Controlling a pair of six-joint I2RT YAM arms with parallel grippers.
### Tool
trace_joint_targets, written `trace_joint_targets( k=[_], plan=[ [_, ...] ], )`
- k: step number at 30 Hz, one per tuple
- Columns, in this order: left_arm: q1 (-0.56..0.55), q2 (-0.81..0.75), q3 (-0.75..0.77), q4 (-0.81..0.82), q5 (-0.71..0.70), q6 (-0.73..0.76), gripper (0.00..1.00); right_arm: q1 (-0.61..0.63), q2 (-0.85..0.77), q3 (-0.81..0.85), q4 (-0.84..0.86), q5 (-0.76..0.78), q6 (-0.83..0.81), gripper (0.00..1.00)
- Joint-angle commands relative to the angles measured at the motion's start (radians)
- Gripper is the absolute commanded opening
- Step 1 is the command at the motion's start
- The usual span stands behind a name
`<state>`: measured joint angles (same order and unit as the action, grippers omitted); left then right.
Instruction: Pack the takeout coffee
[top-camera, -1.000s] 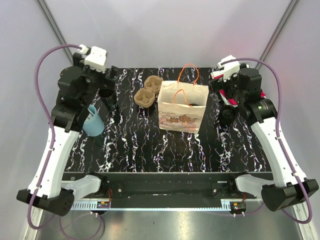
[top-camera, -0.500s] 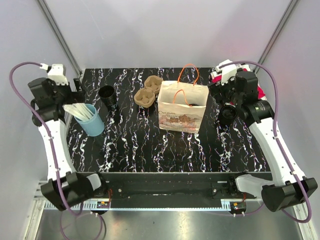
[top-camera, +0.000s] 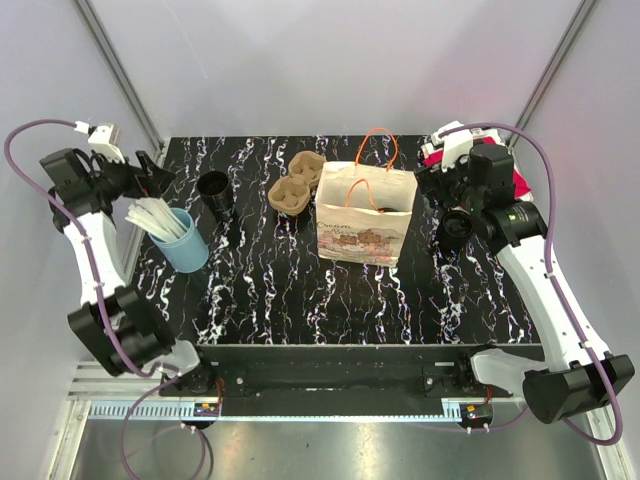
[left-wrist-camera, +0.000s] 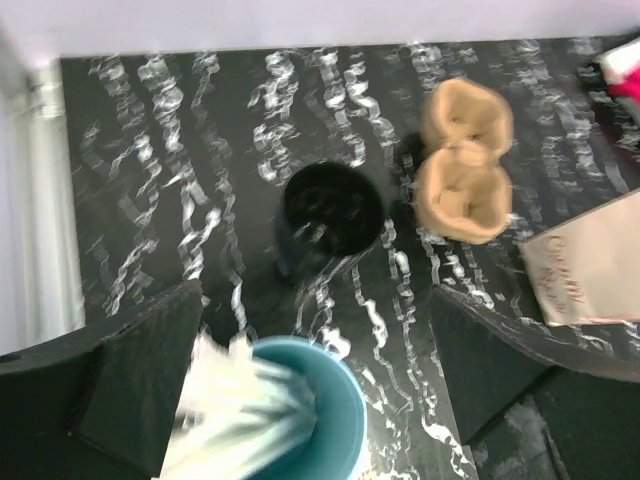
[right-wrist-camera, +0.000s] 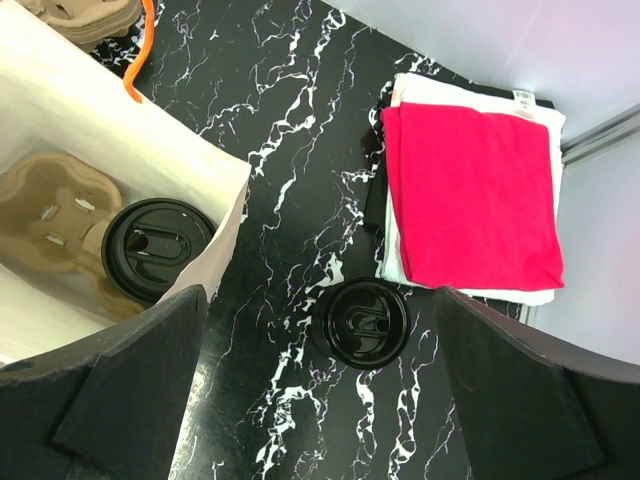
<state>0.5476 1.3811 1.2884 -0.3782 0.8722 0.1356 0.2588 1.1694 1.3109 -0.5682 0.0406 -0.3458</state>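
**Coffee half packed: 1 packed cup (right-wrist-camera: 158, 248) in the paper bag (top-camera: 365, 215), 1 lidded cup (right-wrist-camera: 360, 322) outside it.**

In the right wrist view the paper bag filled the left of the frame. It held a cardboard carrier (right-wrist-camera: 55, 215) with the packed cup seated in it. The lidded cup stood upright on the surface (top-camera: 280, 290) at lower centre, just beside the bag and near the folded cloths (right-wrist-camera: 470, 190). The right tool (right-wrist-camera: 318, 340) hung over it, jaws wide apart, holding nothing. The left tool (left-wrist-camera: 315, 330), equally wide and empty, hovered at the far left of the top view. Below it were a blue cup (left-wrist-camera: 305, 410), an unlidded black cup (left-wrist-camera: 330, 212) and a spare carrier (left-wrist-camera: 462, 160). The step in hand looked like fetching a straw from the blue cup. For that, the left tool needed to drop, close round it and lift it out of the cup.
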Motion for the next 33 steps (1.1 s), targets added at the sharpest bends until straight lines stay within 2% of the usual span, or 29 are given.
trace_joint_targets(
  k=[1,7,9,15,20,25,33],
  plan=[
    [0.015,0.104,0.121,0.058,0.200,0.002,0.99,-0.006,-0.031,-0.012,0.034,-0.004,0.019,1.00],
    [0.018,0.197,0.173,0.029,0.174,0.051,0.99,-0.006,-0.034,-0.016,0.031,-0.007,0.027,1.00],
    [0.017,0.207,0.178,0.016,0.145,0.073,0.96,-0.006,-0.027,-0.016,0.031,-0.010,0.027,1.00],
    [0.020,0.158,0.143,-0.025,0.119,0.160,0.93,-0.004,-0.019,-0.016,0.030,-0.011,0.027,1.00],
    [0.020,0.119,0.114,-0.076,0.108,0.217,0.79,-0.006,-0.020,-0.015,0.025,-0.011,0.031,1.00],
    [0.028,0.102,0.111,-0.117,0.091,0.249,0.72,-0.006,-0.017,-0.015,0.022,-0.013,0.033,1.00],
    [0.031,0.102,0.150,-0.234,-0.015,0.335,0.71,-0.006,-0.024,-0.018,0.022,-0.021,0.034,1.00]
  ],
)
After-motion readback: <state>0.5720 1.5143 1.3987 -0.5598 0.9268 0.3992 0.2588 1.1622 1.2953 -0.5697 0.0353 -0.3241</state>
